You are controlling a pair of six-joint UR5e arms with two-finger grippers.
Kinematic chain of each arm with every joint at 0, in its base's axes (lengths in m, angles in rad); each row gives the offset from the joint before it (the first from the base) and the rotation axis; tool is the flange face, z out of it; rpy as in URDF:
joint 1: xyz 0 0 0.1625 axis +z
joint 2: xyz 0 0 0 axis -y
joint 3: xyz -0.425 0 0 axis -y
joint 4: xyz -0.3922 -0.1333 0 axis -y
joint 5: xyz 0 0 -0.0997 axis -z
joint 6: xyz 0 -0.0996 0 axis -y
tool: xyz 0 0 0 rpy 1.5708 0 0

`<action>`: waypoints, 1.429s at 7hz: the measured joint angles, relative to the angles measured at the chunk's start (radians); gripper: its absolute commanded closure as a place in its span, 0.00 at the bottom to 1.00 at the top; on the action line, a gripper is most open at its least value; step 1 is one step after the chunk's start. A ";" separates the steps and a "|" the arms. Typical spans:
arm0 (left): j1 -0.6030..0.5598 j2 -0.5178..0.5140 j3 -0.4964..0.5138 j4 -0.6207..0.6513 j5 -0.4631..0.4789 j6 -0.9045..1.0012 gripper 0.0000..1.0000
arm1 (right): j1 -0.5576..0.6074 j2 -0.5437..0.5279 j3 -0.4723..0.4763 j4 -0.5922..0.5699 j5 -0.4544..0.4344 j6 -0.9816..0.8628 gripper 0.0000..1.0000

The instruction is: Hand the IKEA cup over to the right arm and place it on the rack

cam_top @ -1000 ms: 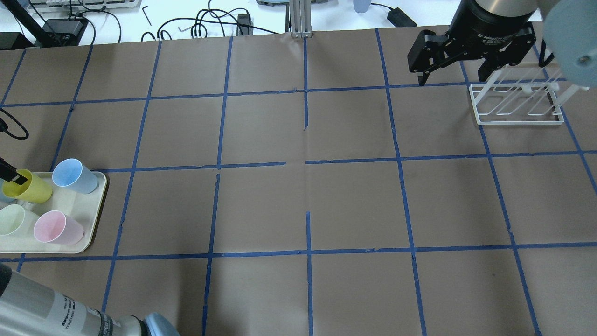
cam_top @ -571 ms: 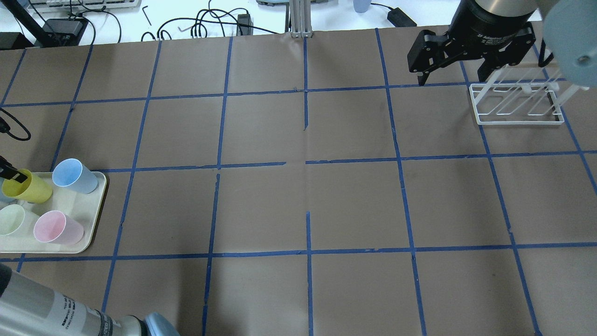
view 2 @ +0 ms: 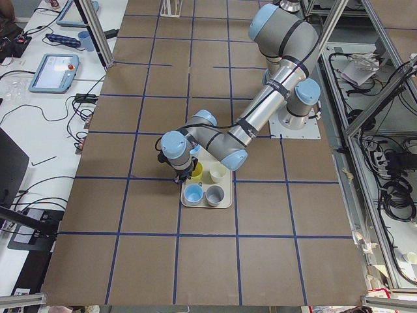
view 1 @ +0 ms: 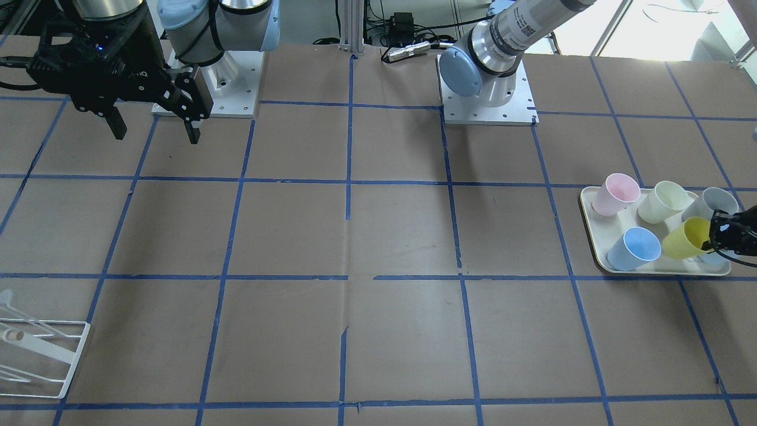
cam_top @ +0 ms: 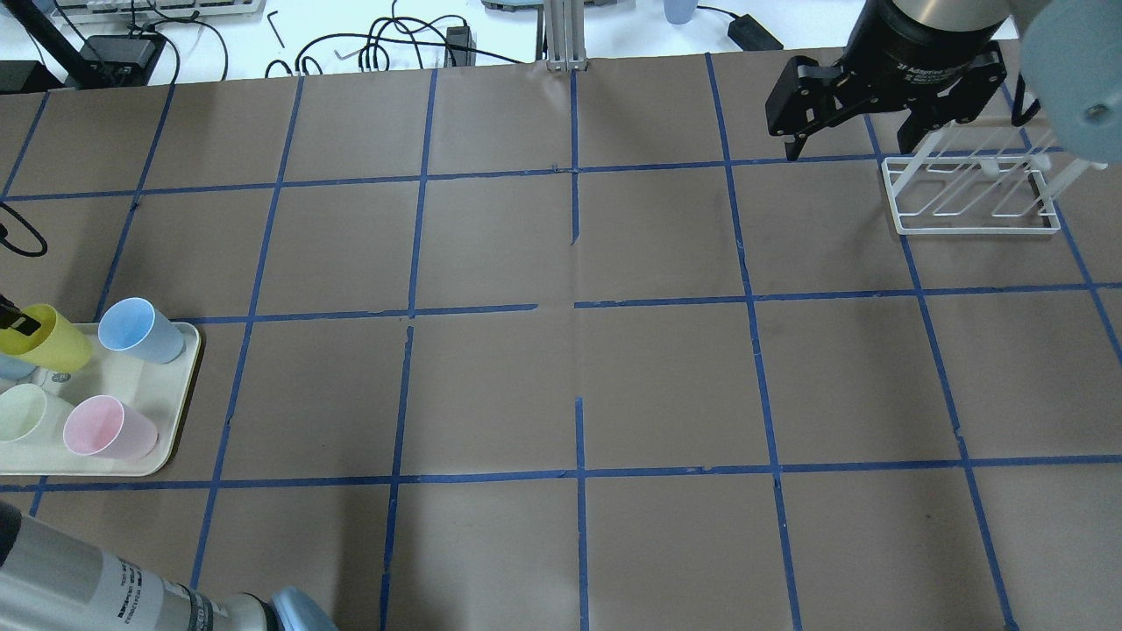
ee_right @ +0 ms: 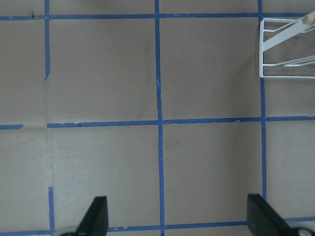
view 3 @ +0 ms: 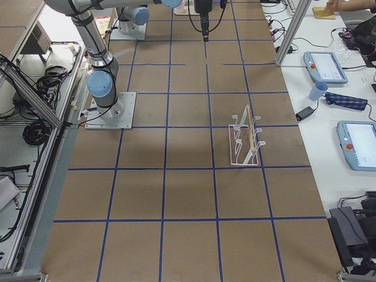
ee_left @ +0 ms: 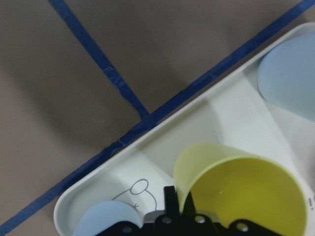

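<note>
My left fingers (ee_left: 170,199) pinch the tilted IKEA cup (cam_top: 54,340) by its rim over the tray (cam_top: 175,386). The blue cup (cam_top: 140,329) is just beside it and the pink cup (cam_top: 110,427) is near. Across the bench, my right fingers (cam_top: 793,131) hang spread beside the rack (cam_top: 969,197). Since a second ago, the cup has shifted, uncovering a print on the tray.

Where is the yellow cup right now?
In the overhead view the yellow cup is at the far left, over the cream tray beside the blue cup, rim pinched by the left gripper.
</note>
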State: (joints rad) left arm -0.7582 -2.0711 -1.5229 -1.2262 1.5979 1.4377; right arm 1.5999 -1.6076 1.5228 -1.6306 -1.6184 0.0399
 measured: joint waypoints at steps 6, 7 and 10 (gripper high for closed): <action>-0.178 0.222 0.083 -0.482 -0.326 -0.128 1.00 | -0.011 -0.002 -0.005 0.008 0.032 0.010 0.00; -0.238 0.248 0.066 -0.558 -0.428 -0.196 1.00 | -0.021 -0.002 -0.008 0.017 0.075 0.013 0.00; -0.392 0.305 -0.096 -0.654 -0.830 -0.328 1.00 | -0.149 -0.003 -0.068 0.212 0.305 0.010 0.00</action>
State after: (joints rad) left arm -1.1506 -1.7663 -1.6188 -1.8800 0.7680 1.1099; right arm 1.4512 -1.6101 1.4544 -1.4181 -1.3129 0.0502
